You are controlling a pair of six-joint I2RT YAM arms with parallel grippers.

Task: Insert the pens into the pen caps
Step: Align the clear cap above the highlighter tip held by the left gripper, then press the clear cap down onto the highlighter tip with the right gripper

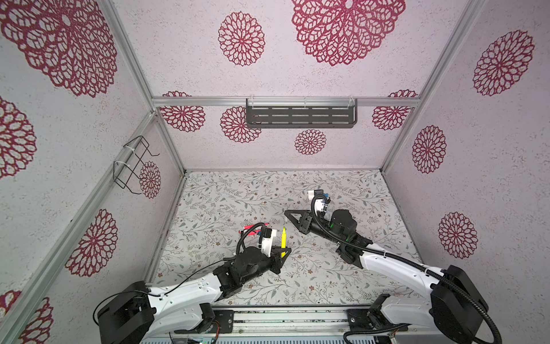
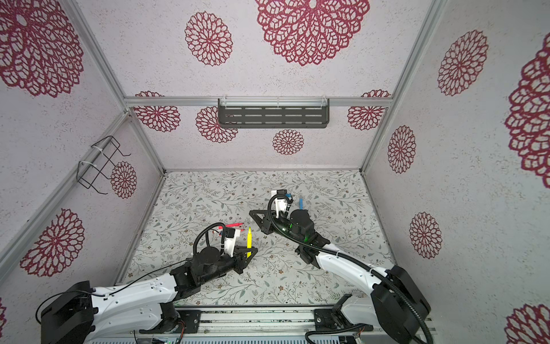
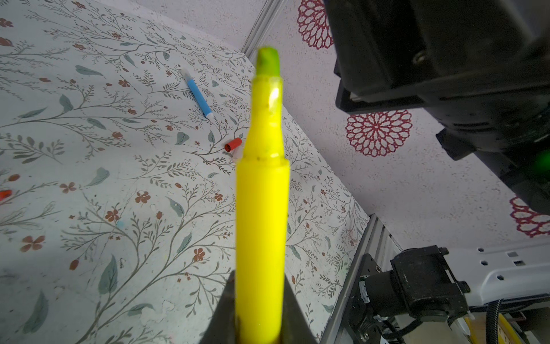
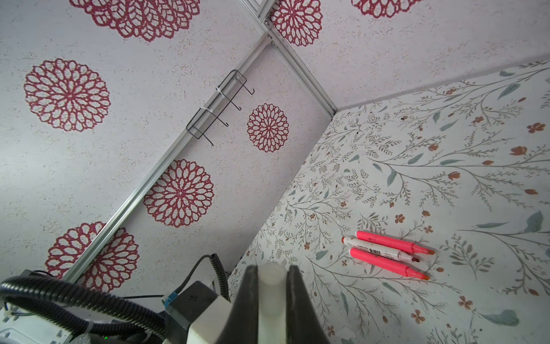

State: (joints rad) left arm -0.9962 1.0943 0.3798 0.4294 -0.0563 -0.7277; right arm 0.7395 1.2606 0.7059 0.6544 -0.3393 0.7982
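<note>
Yellow pen [image 1: 283, 239] is clamped in the left gripper [image 1: 284, 253], whose fingers press the barrel from both sides near its rear end. It is held clear of the floral worktop [image 1: 327, 268], left of the middle and toward the front edge. The yellow pen is uncapped: a stepped neck narrows to a greenish chisel tip, which points toward the back edge in both top views.

The right gripper [image 1: 287, 213] is closed on a pale cap [image 4: 272, 286], a short translucent tube squeezed between its 2 fingers. It sits near the middle of the worktop, just beyond and right of the pen tip, apart from it. Which end of the cap faces the pen cannot be told.

In the right wrist view, 2 pink pens [image 4: 393, 242] lie side by side with a white pen [image 4: 378, 248] between them, all uncapped and touching. In the top views the left arm's cable [image 1: 248, 235] covers part of them. A blue pen [image 2: 300, 203] lies right of the middle toward the back edge. The left wrist view shows a red cap [image 3: 233, 144] lying near it
</note>
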